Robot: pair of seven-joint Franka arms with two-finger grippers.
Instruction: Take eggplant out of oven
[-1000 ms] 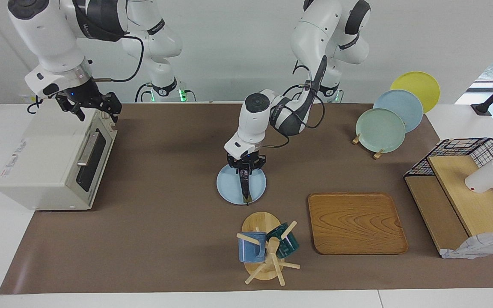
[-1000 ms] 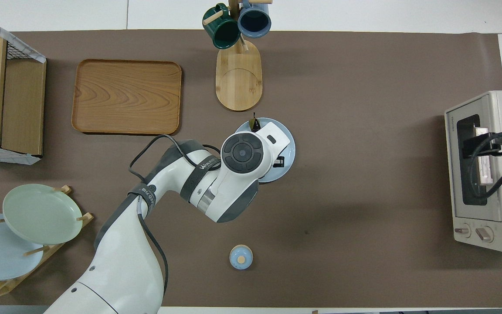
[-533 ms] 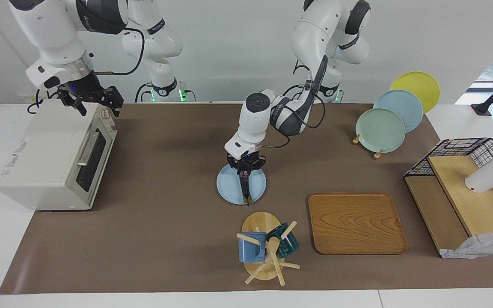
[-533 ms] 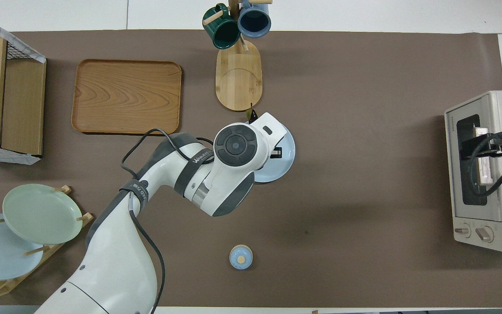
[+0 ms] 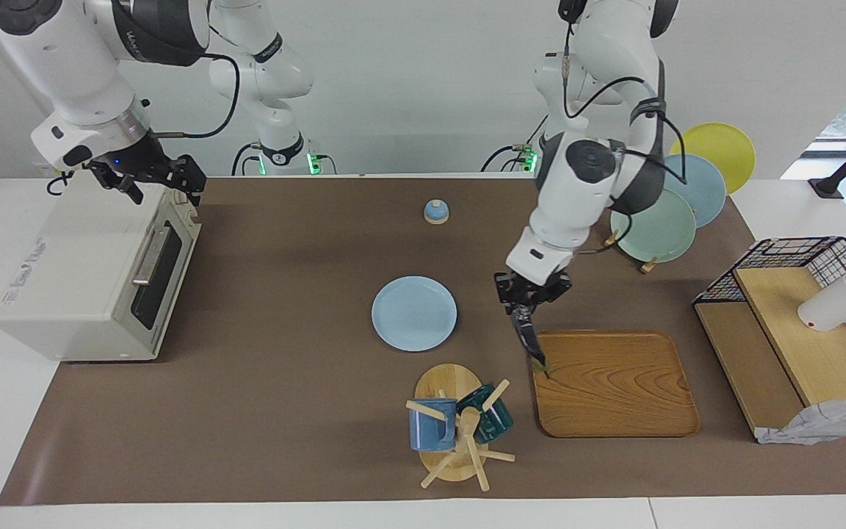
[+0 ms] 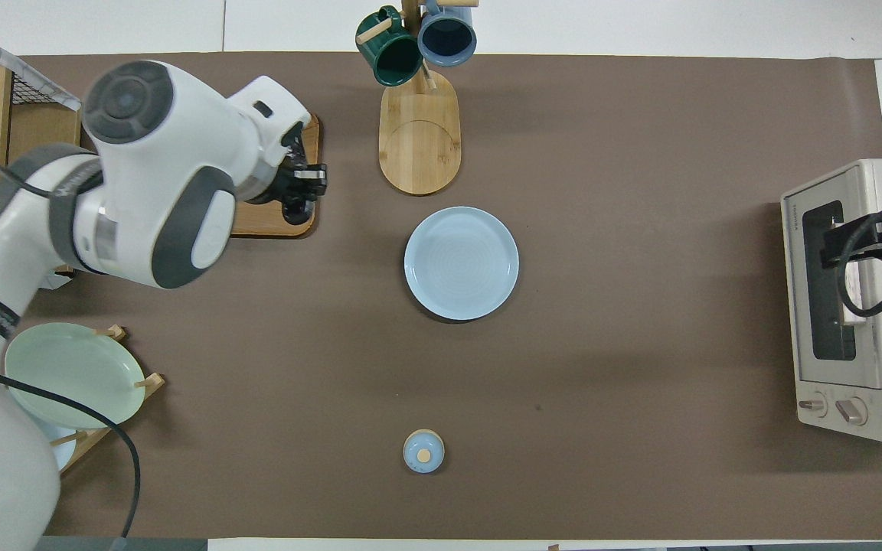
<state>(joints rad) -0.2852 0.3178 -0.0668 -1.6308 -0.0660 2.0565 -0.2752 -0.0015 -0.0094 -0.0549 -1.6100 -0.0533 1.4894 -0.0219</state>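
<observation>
The left gripper (image 5: 527, 308), clamped on the slim dark purple eggplant (image 5: 528, 334), has carried it from the round pale-blue plate (image 5: 414, 314) to over the rectangular wooden tray (image 5: 614, 383), so removal from the closed off-white toaster oven looks done, while the right gripper (image 5: 150, 176), fingers apart, waits above the oven.

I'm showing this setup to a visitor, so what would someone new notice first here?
First, the left claw shut on the eggplant, which hangs tip-down over the edge of the wooden tray. Next, the bare blue plate mid-table, beside the tray toward the right arm's end. Then the oven at that end, door closed, with the right claw over its top.
</observation>
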